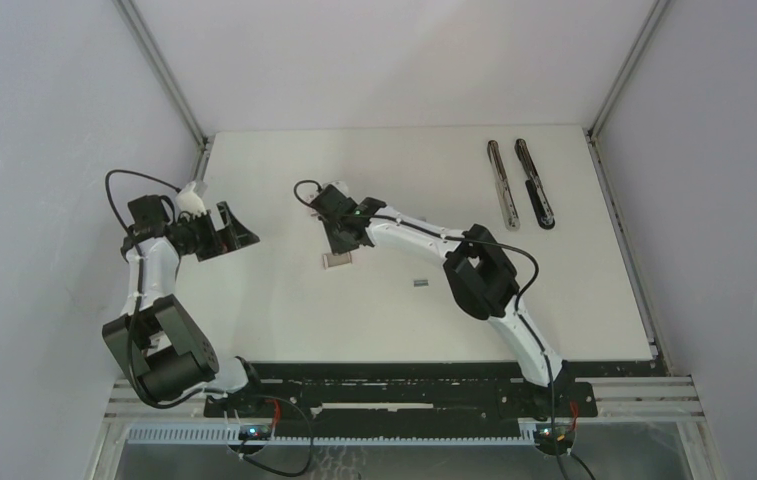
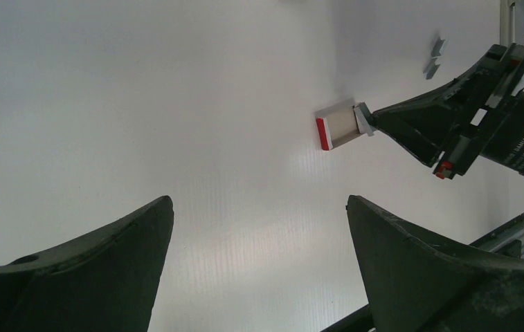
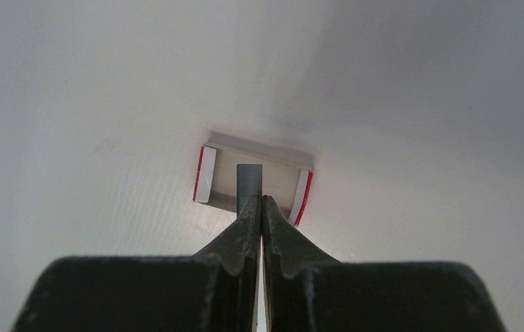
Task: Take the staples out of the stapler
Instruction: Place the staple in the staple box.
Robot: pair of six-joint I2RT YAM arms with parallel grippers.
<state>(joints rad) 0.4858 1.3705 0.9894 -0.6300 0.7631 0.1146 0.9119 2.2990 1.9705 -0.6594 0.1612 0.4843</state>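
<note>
At centre frame in the top view, the right gripper (image 3: 259, 205) is pinched shut on a short grey staple strip (image 3: 250, 178), held over the small red-and-white box (image 3: 283, 184). More loose staples (image 1: 419, 283) lie on the white table (image 1: 284, 320), lower right of the box. The stapler (image 1: 534, 185) lies at upper right. At left, the left gripper (image 1: 237, 228) hovers with its jaws wide apart.

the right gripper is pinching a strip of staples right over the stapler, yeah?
Not over the stapler; that lies at the far right of the table. The right gripper is pinching a strip of staples right over the small red-and-white box, as the right wrist view shows.
</note>
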